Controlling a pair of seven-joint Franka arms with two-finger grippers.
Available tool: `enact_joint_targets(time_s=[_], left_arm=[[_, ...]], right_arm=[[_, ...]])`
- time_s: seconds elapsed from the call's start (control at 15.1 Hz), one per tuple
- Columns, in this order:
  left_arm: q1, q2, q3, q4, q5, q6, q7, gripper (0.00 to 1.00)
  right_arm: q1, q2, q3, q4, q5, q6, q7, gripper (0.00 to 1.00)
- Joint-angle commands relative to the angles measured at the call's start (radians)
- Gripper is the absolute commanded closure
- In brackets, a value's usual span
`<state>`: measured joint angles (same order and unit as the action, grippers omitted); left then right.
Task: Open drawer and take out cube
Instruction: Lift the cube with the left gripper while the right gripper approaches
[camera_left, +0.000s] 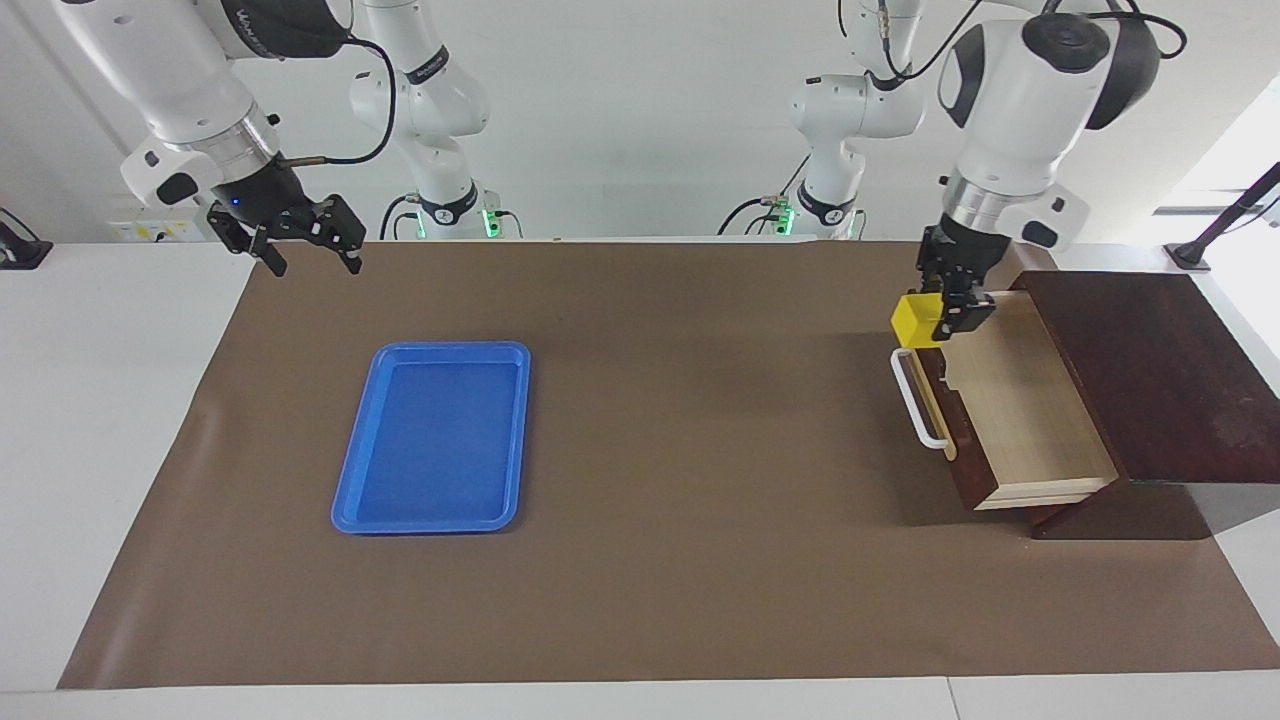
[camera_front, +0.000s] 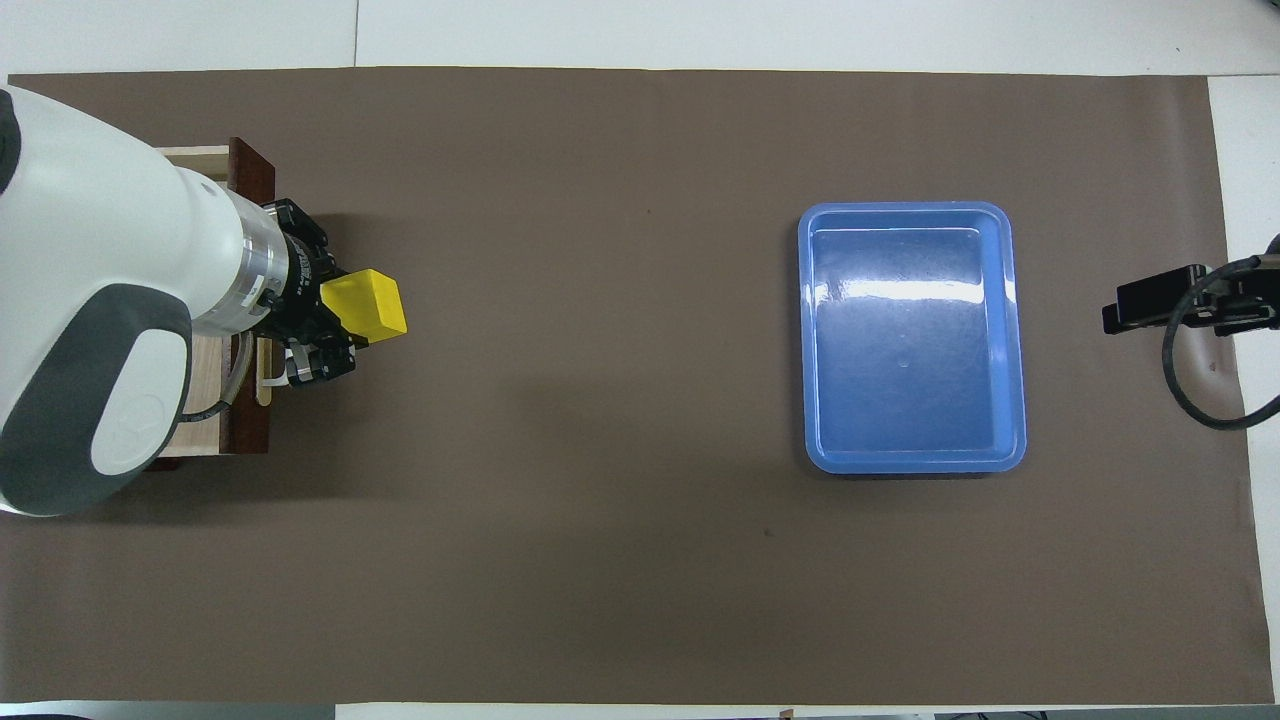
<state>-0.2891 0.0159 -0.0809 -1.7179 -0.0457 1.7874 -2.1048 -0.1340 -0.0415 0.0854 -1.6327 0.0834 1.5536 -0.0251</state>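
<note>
We hold the cube (camera_left: 917, 319) clamped in our left gripper (camera_left: 945, 320), raised over the drawer (camera_left: 1010, 410) front and its handle (camera_left: 917, 400). The drawer stands open. To do this carry well, we judge we should stay high enough to clear the front edge before lowering toward the mat (camera_left: 700, 420). The cube has no long axis; in the overhead view its faces sit slightly skewed to the drawer. Our right gripper (camera_left: 305, 250) waits, fingers apart, over the mat's edge near the tray (camera_left: 345, 500).
</note>
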Motion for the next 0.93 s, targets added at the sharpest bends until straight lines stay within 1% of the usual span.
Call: enact_joint_targets(time_s=[0.0,0.07,0.13,0.2,0.26,0.4,0.46,0.53,0.6,0.73,0.86], left_arm=[[-0.086,-0.011,0.017,-0.04,-0.056,0.102,-0.105,1.0],[-0.111,-0.011,0.017,-0.051,-0.056,0.124,-0.154,1.0],[-0.137,-0.011,0.017,-0.058,-0.056,0.142,-0.187,1.0],[-0.159,-0.011,0.017,-0.066,-0.057,0.168,-0.199,1.0],[-0.177,-0.011,0.017,-0.08,-0.057,0.188,-0.205,1.0],[-0.202,-0.01,0.017,-0.098,-0.057,0.216,-0.218,1.0],[-0.208,-0.008,0.017,-0.101,-0.057,0.233,-0.225,1.0],[-0.206,-0.007,0.017,-0.109,-0.057,0.253,-0.227,1.0],[-0.206,-0.008,0.017,-0.12,-0.059,0.279,-0.23,1.0],[-0.206,-0.008,0.017,-0.123,-0.059,0.291,-0.231,1.0],[-0.203,-0.008,0.017,-0.126,-0.059,0.293,-0.231,1.0]], right_arm=[[-0.01,-0.014,0.011,-0.025,0.016,0.028,-0.032,0.0],[0.0,-0.018,0.013,-0.044,0.022,0.028,-0.018,0.0],[0.014,-0.038,0.019,-0.091,0.025,0.061,0.026,0.0],[0.042,-0.063,0.02,-0.161,0.03,0.132,0.124,0.0],[0.062,-0.092,0.019,-0.24,0.077,0.19,0.205,0.0],[0.085,-0.104,0.019,-0.324,0.154,0.256,0.287,0.0],[0.089,-0.086,0.02,-0.332,0.191,0.264,0.331,0.0],[0.099,-0.048,0.02,-0.332,0.229,0.266,0.376,0.0],[0.123,-0.016,0.02,-0.332,0.257,0.276,0.414,0.0],[0.183,0.053,0.02,-0.335,0.311,0.344,0.511,0.0],[0.235,0.112,0.019,-0.334,0.408,0.382,0.624,0.0]])
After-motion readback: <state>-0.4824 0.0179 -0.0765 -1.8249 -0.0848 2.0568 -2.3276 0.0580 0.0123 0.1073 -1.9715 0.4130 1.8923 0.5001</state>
